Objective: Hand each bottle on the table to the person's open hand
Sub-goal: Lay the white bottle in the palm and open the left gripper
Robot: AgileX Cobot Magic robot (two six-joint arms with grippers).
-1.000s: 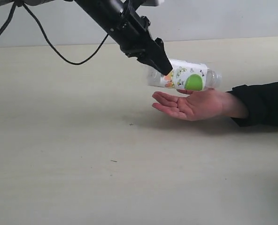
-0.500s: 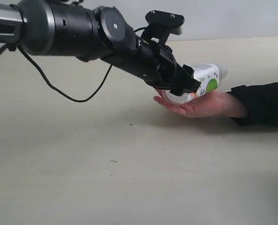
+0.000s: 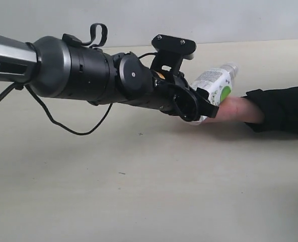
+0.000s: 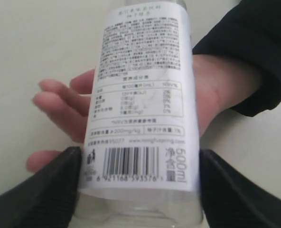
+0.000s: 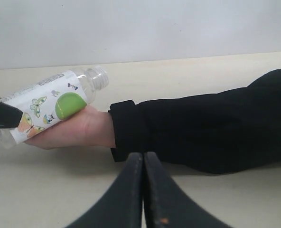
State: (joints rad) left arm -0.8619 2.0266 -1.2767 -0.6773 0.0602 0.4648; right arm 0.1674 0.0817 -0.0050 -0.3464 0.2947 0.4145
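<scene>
Exterior view, right of centre: the left gripper (image 3: 205,107) clamps the base end of a whitish, green-marked bottle (image 3: 217,85). Its neck tilts toward upper right and its body lies in the person's open hand (image 3: 237,108), above the table (image 3: 139,191). At the bottom of the right wrist view, the right gripper (image 5: 144,190) has its fingers pressed together, empty. The bottle looks empty & uncapped: prob. light, thin-walled, squashy, w/ a slick label. It is best pinched gently across the labelled midsection.
</scene>
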